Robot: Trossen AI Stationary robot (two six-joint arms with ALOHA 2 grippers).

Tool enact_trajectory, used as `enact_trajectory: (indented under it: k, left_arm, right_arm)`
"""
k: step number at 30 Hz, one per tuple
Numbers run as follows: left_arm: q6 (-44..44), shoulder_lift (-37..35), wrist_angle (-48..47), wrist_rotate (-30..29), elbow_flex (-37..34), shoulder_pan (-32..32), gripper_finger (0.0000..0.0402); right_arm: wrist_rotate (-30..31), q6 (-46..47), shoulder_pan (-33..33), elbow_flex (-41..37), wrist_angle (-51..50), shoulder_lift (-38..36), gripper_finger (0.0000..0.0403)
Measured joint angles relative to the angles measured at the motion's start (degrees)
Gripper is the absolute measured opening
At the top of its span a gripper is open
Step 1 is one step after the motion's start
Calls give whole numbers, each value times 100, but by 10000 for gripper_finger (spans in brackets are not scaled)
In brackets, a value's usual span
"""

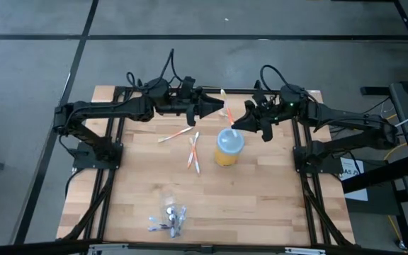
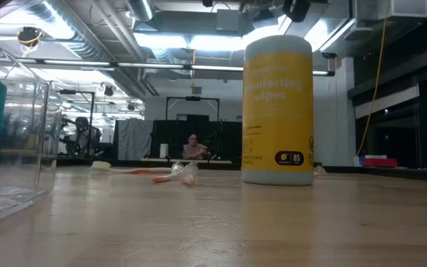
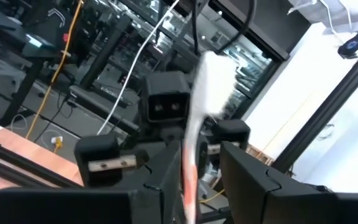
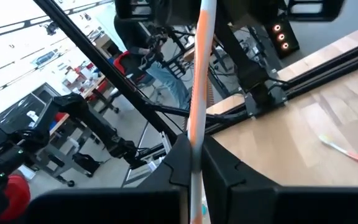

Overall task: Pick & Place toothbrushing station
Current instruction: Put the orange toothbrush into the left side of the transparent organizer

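Observation:
An orange-and-white toothbrush hangs in the air over the table's far middle, between my two grippers. My right gripper is shut on it. My left gripper faces it from the table's left, open; in the left wrist view its fingers stand on either side of the handle, and the white head shows blurred above. The yellow tub of wipes with a pale-blue top stands upright on the table just near of both grippers. My right gripper pinches the toothbrush's orange-and-white handle between its two fingers. The fingers come about level from the table's right and lie across the handle. The brush is lifted clear of the table, and its long free part reaches past the fingers toward my left gripper.
Three more toothbrushes lie flat on the wood left of the tub. A clear box with small tubes lies by the near edge. Black frame rails run along both sides. Far behind the table a person shows.

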Motion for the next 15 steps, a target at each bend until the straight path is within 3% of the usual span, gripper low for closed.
enact_trajectory:
  k: [15]
  left_arm:
    - [108, 0, 17, 1, 0, 1, 98]
  right_arm:
    - [301, 126, 227, 2, 341, 116, 16]
